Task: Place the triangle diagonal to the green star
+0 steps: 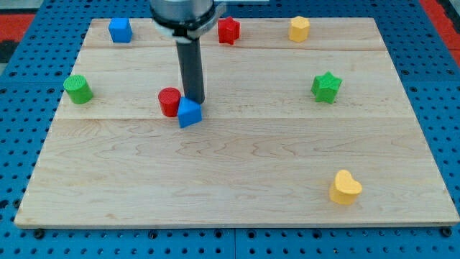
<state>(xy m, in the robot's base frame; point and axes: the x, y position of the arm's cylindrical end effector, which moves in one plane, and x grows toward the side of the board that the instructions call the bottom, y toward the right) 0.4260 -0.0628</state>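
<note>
Blue triangle (189, 113): small, angular, lying just below and touching my tip (195, 100), red cylinder (169, 101) close at the tip's left. Rod upright, no claw fitted, so nothing clenched or released. Green star (326, 87) well off to the tip's right on pale wooden surface (237, 180), blue pegboard (21, 93) around.
</note>
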